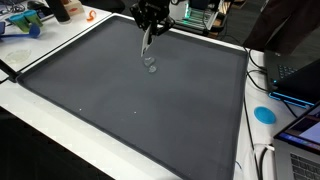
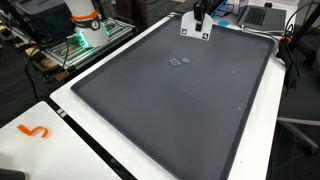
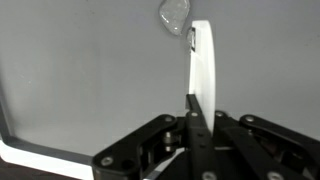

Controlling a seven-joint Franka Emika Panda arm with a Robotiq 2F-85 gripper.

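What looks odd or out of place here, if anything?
Only this: two small clear objects lie side by side on the big grey mat, near the tip of the thin white piece pinched in the fingers. I cannot tell what they are.

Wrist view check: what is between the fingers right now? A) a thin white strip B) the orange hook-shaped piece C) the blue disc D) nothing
A: in the wrist view the gripper is shut on a thin white strip that reaches out over the dark mat, its tip beside a small clear piece.
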